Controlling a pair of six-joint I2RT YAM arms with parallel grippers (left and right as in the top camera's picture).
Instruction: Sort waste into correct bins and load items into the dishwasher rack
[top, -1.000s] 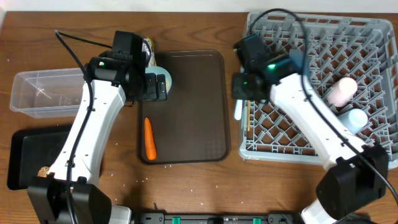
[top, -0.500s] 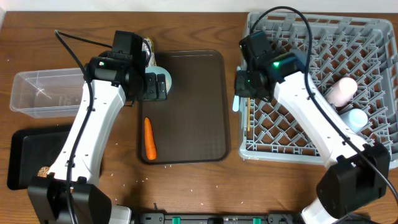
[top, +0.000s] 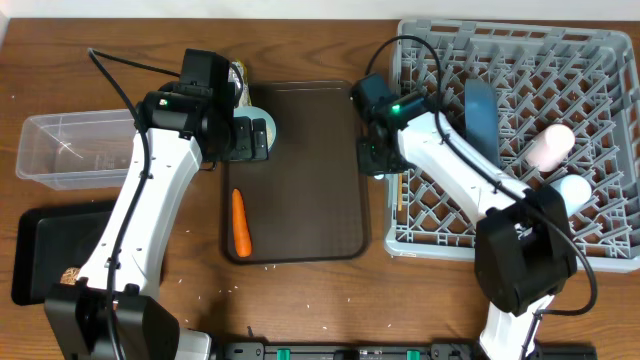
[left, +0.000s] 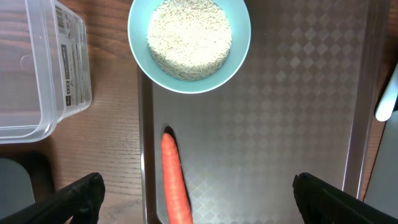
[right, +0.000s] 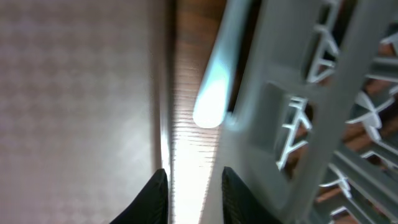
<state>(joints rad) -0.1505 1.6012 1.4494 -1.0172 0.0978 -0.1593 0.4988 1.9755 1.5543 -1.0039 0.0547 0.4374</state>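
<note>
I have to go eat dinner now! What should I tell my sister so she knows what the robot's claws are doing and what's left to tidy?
Left claw: wide open, empty, above the bowl of rice on the brown tray.
Right claw: slightly open, empty, next to the spoon by the rack wall.
Done: blue plate, pink cup and light blue cup are in the rack; brown lump is in the black tray.
Left: carrot and bowl of rice. Spoon and chopstick sit at the rack's edge; check they are properly inside.
</note>
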